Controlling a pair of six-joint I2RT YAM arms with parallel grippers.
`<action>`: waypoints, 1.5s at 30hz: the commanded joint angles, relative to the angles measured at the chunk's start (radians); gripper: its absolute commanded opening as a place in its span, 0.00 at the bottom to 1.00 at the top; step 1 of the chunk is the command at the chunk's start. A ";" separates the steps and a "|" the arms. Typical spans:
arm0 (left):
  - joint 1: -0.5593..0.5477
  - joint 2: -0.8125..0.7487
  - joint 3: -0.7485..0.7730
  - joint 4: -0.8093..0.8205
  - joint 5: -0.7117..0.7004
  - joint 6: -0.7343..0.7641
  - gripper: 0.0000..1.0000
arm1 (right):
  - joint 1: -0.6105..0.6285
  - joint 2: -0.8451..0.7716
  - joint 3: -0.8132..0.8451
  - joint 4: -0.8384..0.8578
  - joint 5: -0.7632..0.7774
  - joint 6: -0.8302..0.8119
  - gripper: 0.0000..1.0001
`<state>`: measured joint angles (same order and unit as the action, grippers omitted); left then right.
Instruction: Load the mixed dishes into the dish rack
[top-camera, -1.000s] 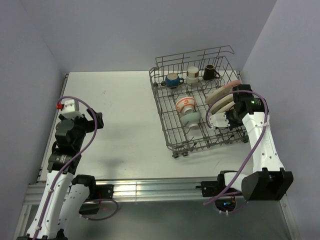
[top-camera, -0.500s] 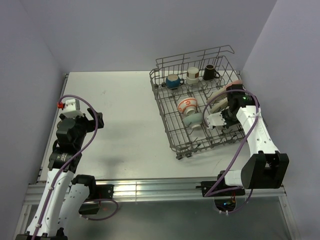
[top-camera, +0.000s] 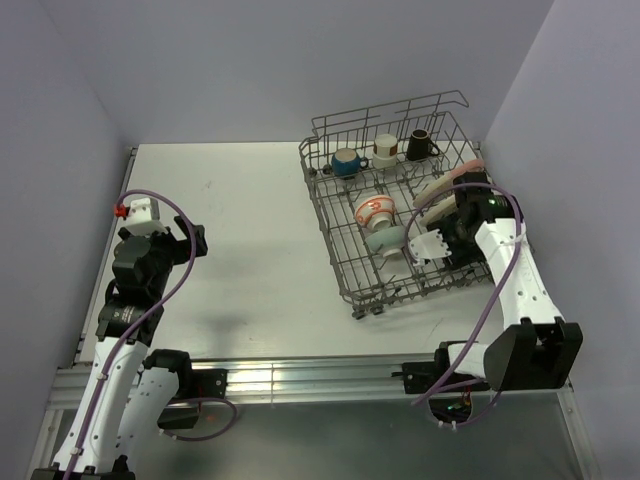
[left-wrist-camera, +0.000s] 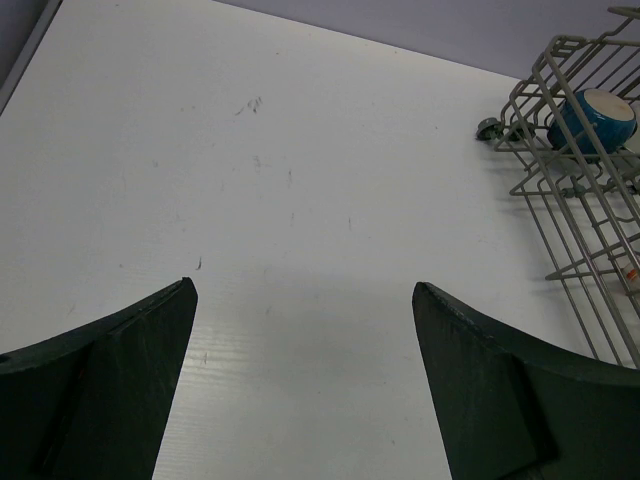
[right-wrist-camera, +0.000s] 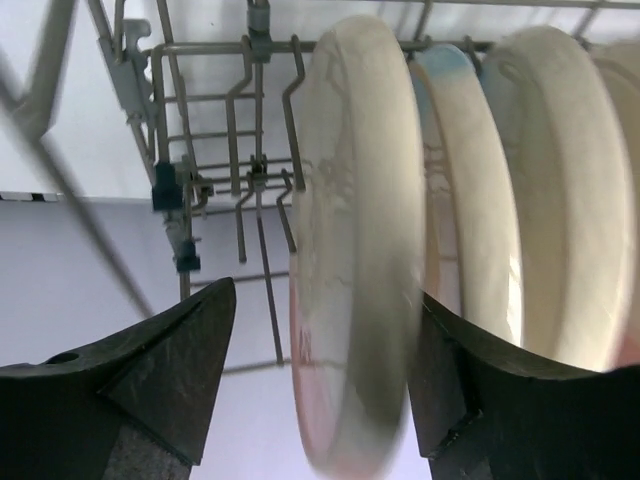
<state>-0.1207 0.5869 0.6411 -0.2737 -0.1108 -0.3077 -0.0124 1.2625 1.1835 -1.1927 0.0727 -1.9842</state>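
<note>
Mixed dishes (top-camera: 378, 215) all appeared to sit inside the large grey wire dish rack (top-camera: 390, 107), at the far right of the white table (top-camera: 230, 220); none seen loose outside it.

Back row: blue mug (top-camera: 345, 160), cream-and-brown mug (top-camera: 385, 150), dark mug (top-camera: 420, 145). Middle: orange-red patterned bowl (top-camera: 370, 205) tipped on its side, with the pale teal bowl (top-camera: 383, 238) just in front of it. Right side: a row of cream plates (top-camera: 445, 188) stood on edge between the tines.

Right end effector (right-wrist-camera: 325, 300) was down in the rack, jaws spread astride the nearest cream plate (right-wrist-camera: 350, 200) and not clamping it. A gap showed on one side; the other finger (right-wrist-camera: 470, 400) lay right against the plate's face. Plate edge was blurred, so probably not settled.

Left end effector (left-wrist-camera: 302, 290) hung wide open and empty above the table, well apart from the rack.

Risks, as judged: withdrawing on a slant could let the close finger drag that plate off its tines or tip it onto its neighbours. A snag on the wires could shift the whole rack, which rides on a small wheel (left-wrist-camera: 487, 125).
</note>
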 joint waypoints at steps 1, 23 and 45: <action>0.004 0.004 -0.004 0.036 -0.007 0.018 0.96 | 0.003 -0.078 0.080 -0.096 -0.042 -0.045 0.73; 0.004 0.030 0.101 -0.044 0.117 -0.062 0.99 | 0.284 0.112 0.607 0.324 -0.400 1.535 1.00; 0.004 -0.061 0.170 -0.150 0.117 -0.228 0.99 | 0.235 -0.002 0.300 0.843 0.067 2.036 1.00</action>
<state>-0.1207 0.5327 0.8070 -0.4324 0.0113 -0.5102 0.2302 1.3117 1.5013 -0.4709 0.0692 0.0311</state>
